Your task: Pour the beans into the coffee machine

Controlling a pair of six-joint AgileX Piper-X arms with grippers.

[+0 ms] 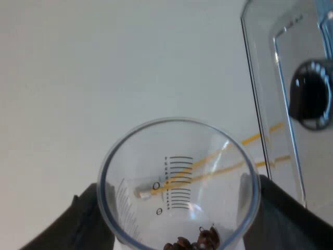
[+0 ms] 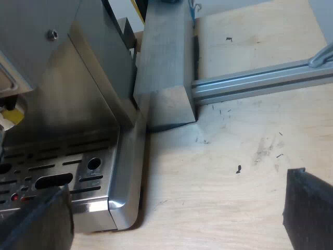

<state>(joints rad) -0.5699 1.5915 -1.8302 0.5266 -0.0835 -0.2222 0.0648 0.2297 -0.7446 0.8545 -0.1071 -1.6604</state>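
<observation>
My left gripper point(image 1: 179, 211) is shut on a clear measuring glass point(image 1: 177, 172), one black finger point(image 1: 86, 221) on each side of it. The glass has printed scale lines, and a few dark coffee beans point(image 1: 195, 240) lie at its bottom. Close beside the glass rises a clear-walled part with a black knob point(image 1: 311, 95), seemingly the machine's bean hopper point(image 1: 270, 78). My right gripper point(image 2: 171, 219) is open and holds nothing. It hovers over the wooden table next to the corner of the espresso machine's point(image 2: 67, 94) slotted metal drip tray point(image 2: 78, 177).
A grey block point(image 2: 166, 73) stands against the machine's side, and an aluminium rail point(image 2: 260, 80) runs off from it across the wooden table point(image 2: 229, 172). A pale plain surface point(image 1: 104, 67) lies behind the glass.
</observation>
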